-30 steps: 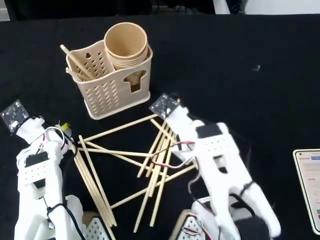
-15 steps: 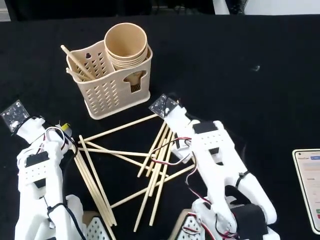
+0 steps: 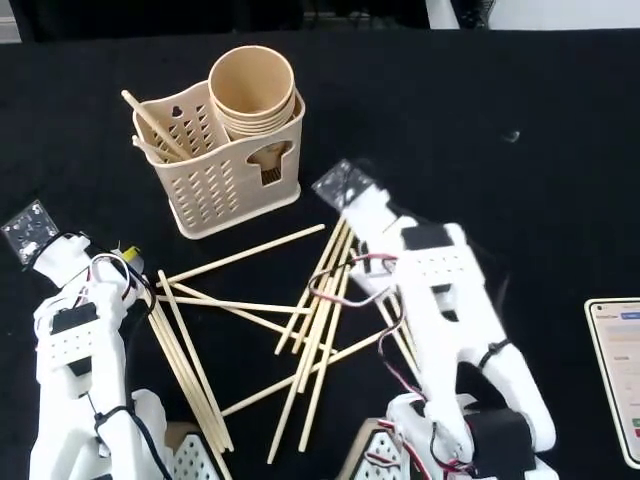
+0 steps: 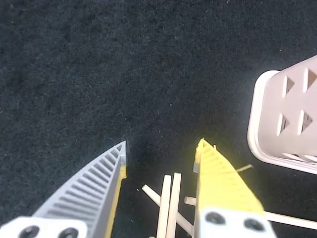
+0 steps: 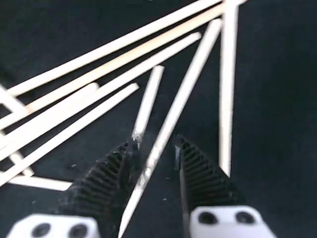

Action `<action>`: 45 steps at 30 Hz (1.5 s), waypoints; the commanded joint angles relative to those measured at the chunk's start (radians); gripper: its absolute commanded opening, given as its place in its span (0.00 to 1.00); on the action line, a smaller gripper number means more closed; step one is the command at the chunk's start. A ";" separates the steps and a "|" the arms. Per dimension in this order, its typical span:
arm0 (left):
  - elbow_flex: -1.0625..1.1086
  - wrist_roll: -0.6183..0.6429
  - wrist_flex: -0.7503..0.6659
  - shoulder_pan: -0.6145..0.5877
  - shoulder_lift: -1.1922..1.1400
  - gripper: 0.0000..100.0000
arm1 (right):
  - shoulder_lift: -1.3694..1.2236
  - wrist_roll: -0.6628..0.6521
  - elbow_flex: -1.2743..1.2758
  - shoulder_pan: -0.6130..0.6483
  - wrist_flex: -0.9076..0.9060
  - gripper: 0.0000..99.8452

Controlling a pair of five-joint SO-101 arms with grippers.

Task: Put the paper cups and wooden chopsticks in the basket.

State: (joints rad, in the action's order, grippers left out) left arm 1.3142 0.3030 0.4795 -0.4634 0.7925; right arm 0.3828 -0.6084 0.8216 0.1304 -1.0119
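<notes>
The beige slotted basket (image 3: 225,170) stands at the back left, holding a stack of paper cups (image 3: 252,88) and a few wooden chopsticks (image 3: 150,125). Several loose chopsticks (image 3: 320,300) lie crossed on the black table in front of it. My right arm (image 3: 430,270) leans over that pile. In its wrist view the right gripper (image 5: 153,146) is open, low over the cloth, with one chopstick (image 5: 183,94) running between its black fingers. At the front left is my left arm (image 3: 75,320). The left gripper (image 4: 161,145) is open above some chopstick ends (image 4: 168,198), near the basket's corner (image 4: 287,114).
A phone (image 3: 615,365) lies at the table's right edge. A bundle of chopsticks (image 3: 185,360) lies close along the left arm. Bare black cloth covers the back right.
The right arm has moved back and to the right over the pile, and more of the chopsticks under it can be seen. The left arm has not moved.
</notes>
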 commanded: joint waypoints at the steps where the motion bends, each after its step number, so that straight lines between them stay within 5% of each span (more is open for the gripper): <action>1: -0.012 0.002 -0.012 -0.010 0.018 0.23 | -0.084 0.006 -0.079 -0.057 0.034 0.22; 15: -0.013 0.002 -0.009 -0.010 0.018 0.23 | -0.521 -0.046 -0.329 -0.044 0.041 0.28; 21: -0.015 0.002 -0.009 -0.010 0.018 0.23 | -0.607 -0.112 -0.351 -0.057 0.020 0.01; 35: -0.018 0.002 -0.014 -0.010 0.018 0.23 | -0.269 -0.107 -0.346 -0.199 -0.084 0.01; 45: -0.015 0.002 -0.015 -0.007 0.018 0.23 | 0.170 0.084 -0.693 -0.035 -0.477 0.01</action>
State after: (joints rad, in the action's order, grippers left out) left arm 1.3142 0.3030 0.4795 -0.4634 0.7925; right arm 0.3767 -0.5900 0.3092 0.0092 -1.3894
